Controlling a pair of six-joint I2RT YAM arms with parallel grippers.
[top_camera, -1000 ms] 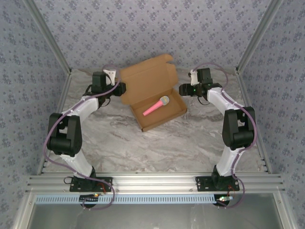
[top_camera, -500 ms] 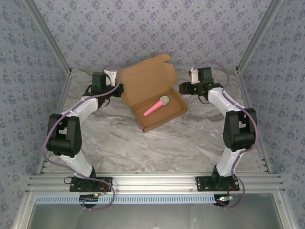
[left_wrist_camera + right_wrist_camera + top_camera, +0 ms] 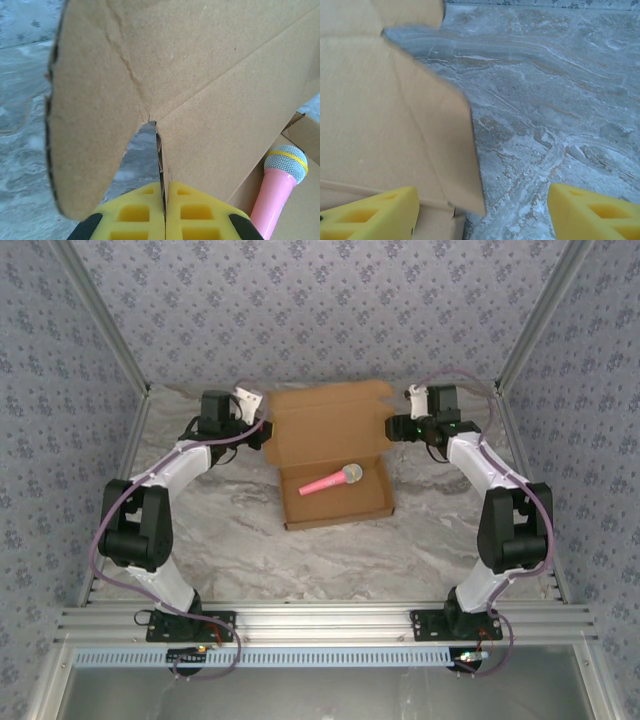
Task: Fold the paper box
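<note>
Left arm [image 3: 150,510] and right arm [image 3: 505,520] rise from side-by-side bases, upper links leaning outward, elbows bowed to either side, and forearms reaching away and inward so that the two wrists turn toward one another. Left tool [image 3: 165,189]: yellow pads [image 3: 135,212] pressed together, pinching a thin cardboard edge of the paper box [image 3: 210,100] (the edge runs straight into the seam between the pads). Right tool [image 3: 482,195]: yellow fingers [image 3: 375,212] spread wide apart, one at each lower corner of the wrist view, gripping nothing.
</note>
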